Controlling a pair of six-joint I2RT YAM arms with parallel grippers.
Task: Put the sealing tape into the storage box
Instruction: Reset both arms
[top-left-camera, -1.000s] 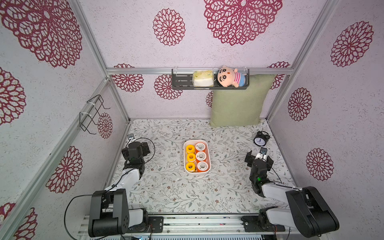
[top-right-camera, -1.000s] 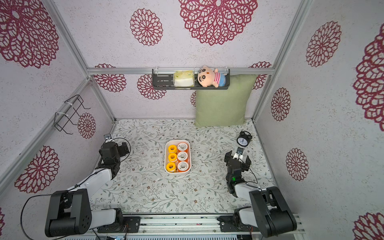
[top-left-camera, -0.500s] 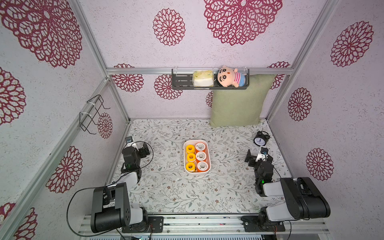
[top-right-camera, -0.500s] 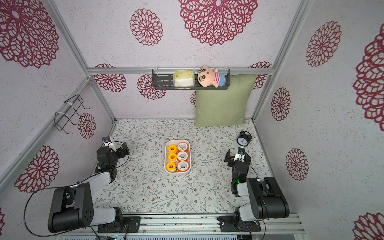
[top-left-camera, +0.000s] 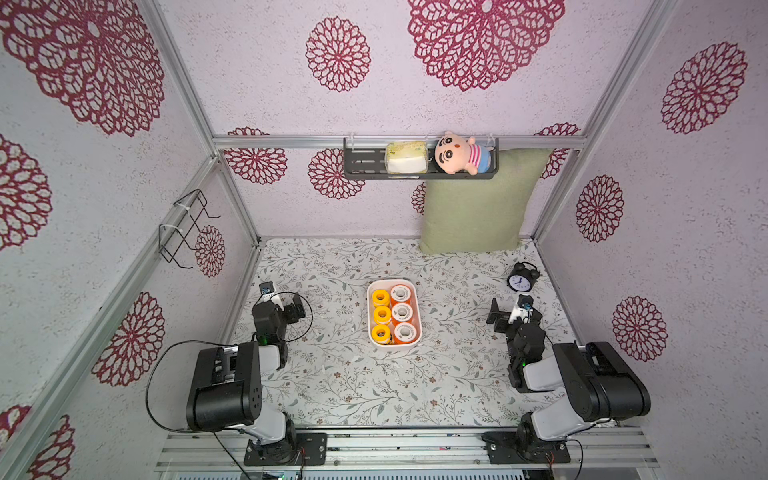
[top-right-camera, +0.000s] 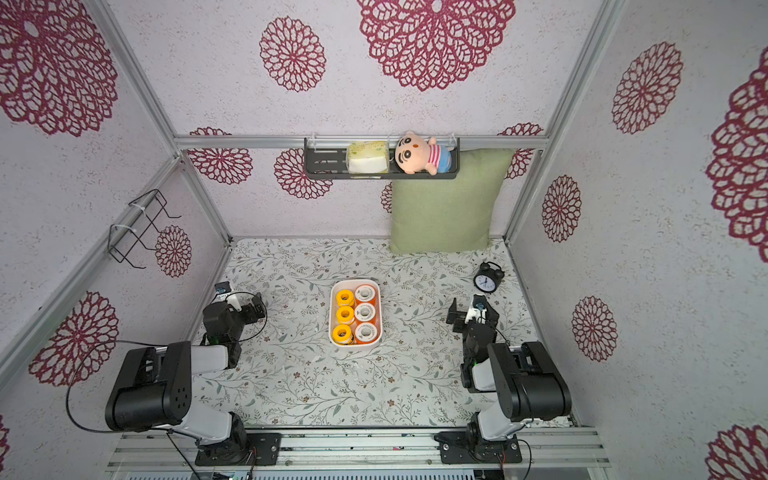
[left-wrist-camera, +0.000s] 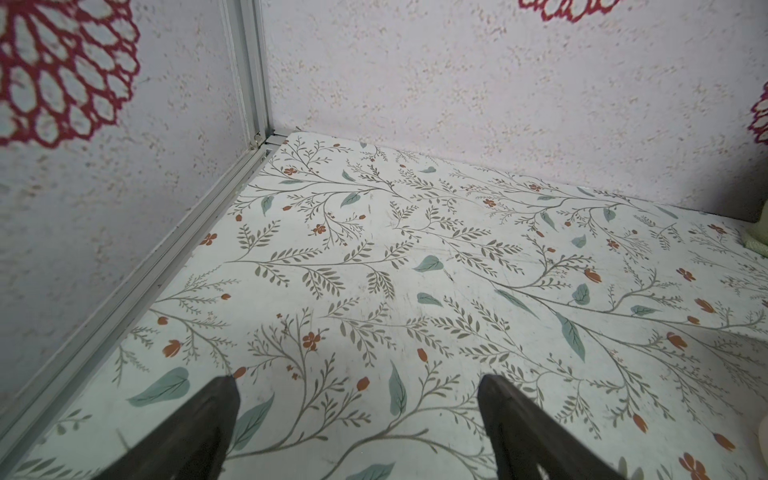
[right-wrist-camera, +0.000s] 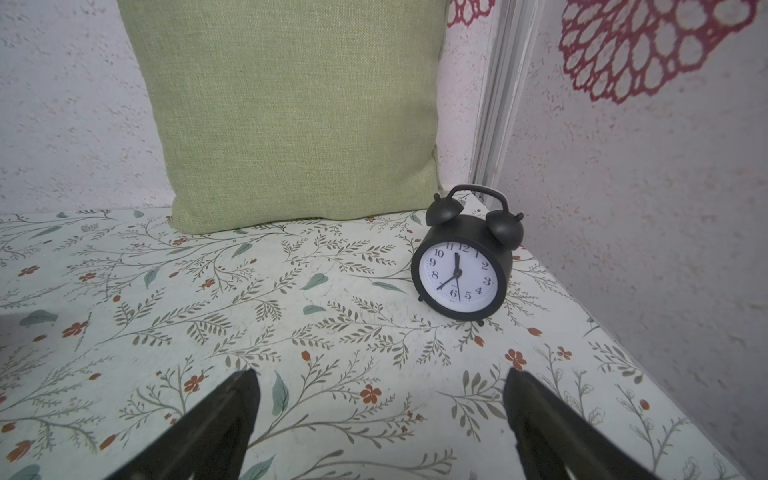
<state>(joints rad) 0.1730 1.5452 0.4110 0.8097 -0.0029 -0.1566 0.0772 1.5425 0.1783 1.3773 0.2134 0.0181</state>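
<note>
Left gripper (left-wrist-camera: 357, 386), right gripper (right-wrist-camera: 380, 382) spread wide, nothing held. Sealing tape (top-left-camera: 402, 312) packed in storage box (top-left-camera: 369, 320); none seen loose. Arms to be parked clear of box and far-right clock (top-left-camera: 519, 282).

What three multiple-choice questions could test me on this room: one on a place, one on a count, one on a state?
1. Where on the table does the alarm clock stand? A. left side B. middle C. right side, just beyond the right gripper
2. How many sealing tape rolls show from above in the storage box? A. six B. two C. ten
3. How is the right gripper? A. shut on a roll B. open, empty C. shut on the clock
Answers: 1 C, the right wrist view shows it just ahead; 2 A, three yellow beside three orange; 3 B, its jaws stand apart over bare table.
</note>
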